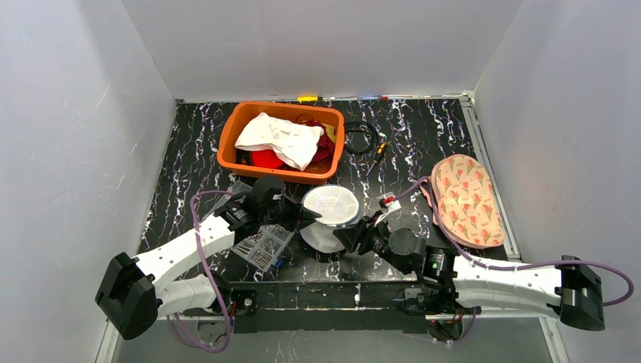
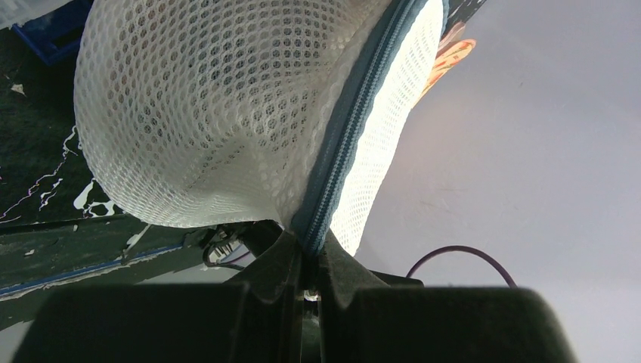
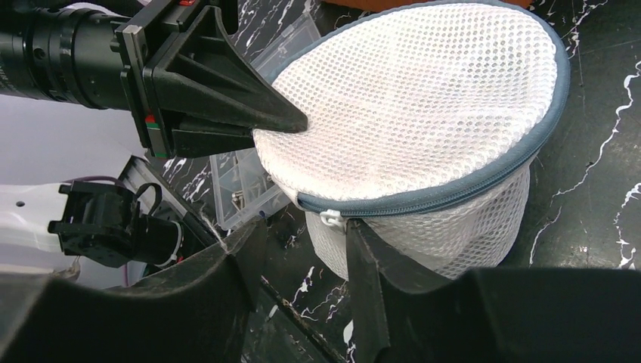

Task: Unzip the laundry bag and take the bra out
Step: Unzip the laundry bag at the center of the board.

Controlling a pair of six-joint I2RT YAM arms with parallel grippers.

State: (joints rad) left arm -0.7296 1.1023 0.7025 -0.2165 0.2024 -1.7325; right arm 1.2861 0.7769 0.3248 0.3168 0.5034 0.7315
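Observation:
The white mesh laundry bag (image 1: 330,212) stands between my arms, its grey-blue zipper (image 3: 453,193) closed around the rim. The bra is hidden; I cannot see it through the mesh. My left gripper (image 1: 304,215) is shut on the bag's zipper seam (image 2: 332,166), pinching it between the fingertips (image 2: 287,249); it also shows in the right wrist view (image 3: 291,121). My right gripper (image 3: 302,249) is open at the bag's near side. The white zipper pull (image 3: 331,220) hangs just inside its right fingertip (image 3: 359,242), not gripped.
An orange basket (image 1: 230,140) with white and red cloth stands behind the bag. A clear parts box (image 1: 263,246) lies under the left arm. A pink floral padded piece (image 1: 465,198) lies at the right edge. A black cable (image 1: 361,138) is coiled beside the basket.

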